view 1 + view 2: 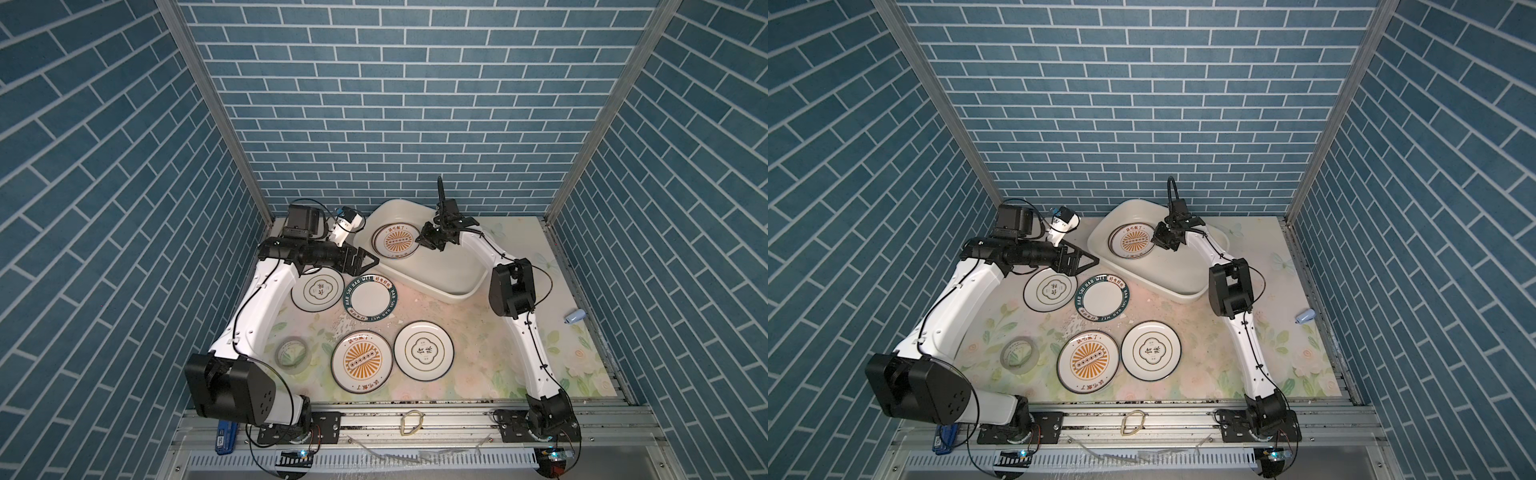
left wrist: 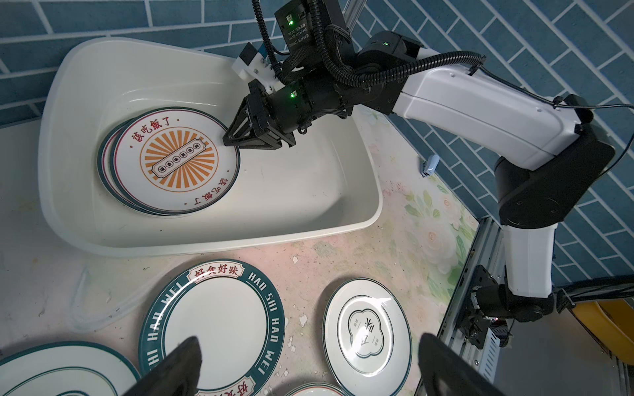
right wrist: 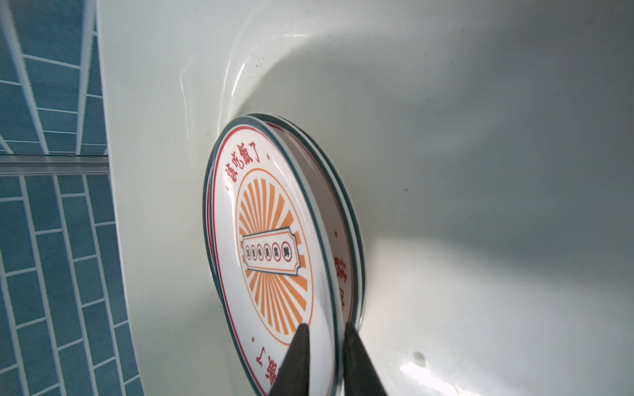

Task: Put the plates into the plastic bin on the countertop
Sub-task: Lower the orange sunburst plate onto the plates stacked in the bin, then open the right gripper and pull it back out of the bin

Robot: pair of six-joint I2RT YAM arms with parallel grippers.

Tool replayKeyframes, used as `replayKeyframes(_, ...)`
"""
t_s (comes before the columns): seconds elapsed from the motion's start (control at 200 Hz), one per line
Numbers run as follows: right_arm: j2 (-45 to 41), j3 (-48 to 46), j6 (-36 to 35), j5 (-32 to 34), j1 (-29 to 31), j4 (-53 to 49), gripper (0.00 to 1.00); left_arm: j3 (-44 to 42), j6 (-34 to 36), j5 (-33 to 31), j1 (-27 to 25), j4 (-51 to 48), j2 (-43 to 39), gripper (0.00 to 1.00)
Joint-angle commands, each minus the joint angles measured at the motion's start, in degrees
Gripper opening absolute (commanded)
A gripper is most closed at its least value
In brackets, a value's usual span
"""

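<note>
plastic bin (image 1: 440,270): cream-white | bin plate (image 1: 395,241): orange sunburst | countertop (image 1: 478,340): faded floral

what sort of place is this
Probably a robot test cell styled as a kitchen: brick-print walls, arms bolted to a metal rail, plates and a plastic bin on a floral countertop.

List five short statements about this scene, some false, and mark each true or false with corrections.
1. Four plates lie on the countertop outside the plastic bin. True: two emblem plates, one sunburst plate, one green-lettered plate.
2. The left gripper holds a plate. False: it is open and empty.
3. The top plate in the bin lies on another plate. True.
4. The tape roll sits inside the bin. False: it lies on the countertop.
5. The right gripper is at the green-lettered plate. False: its fingers straddle the top plate's rim in the bin.
</note>
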Motion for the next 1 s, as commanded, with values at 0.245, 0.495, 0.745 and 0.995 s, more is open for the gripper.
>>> replayKeyframes(0.245,0.7,0.4,-0.5,-0.6,-0.4,-1.1,0.20,0.4,-0.6,1.0,0.2,0.8,0.5,1.00)
replayKeyframes(0.495,0.8,0.4,-0.5,-0.8,-0.4,-1.1,0.21,0.4,-0.5,1.0,0.2,0.9,0.6,0.99)
replayKeyframes(0.745,0.7,0.8,-0.5,-0.9,-0.5,-1.1,0.21,0.5,-0.6,0.9,0.2,0.9,0.5,1.00)
replayKeyframes(0.995,-2.6,0.5,-2.9,0.3,-0.7,-2.6,0.21,1.1,0.3,0.1,0.2,0.3,0.6,0.99)
